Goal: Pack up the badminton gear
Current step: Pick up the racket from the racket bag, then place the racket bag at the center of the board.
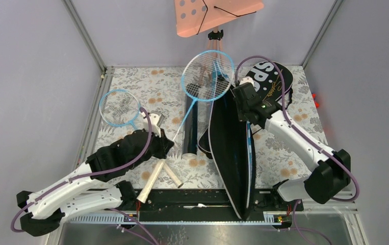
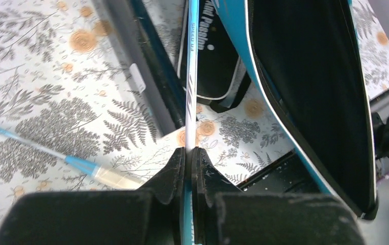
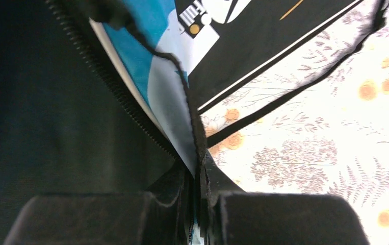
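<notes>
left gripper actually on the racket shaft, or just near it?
Touching. Left wrist view: both fingers of the left gripper press against the racket shaft, no gap.

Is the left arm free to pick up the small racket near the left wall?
Probably not yet: the left pincer is shut on another racket's shaft, though nothing blocks the small racket.
</notes>
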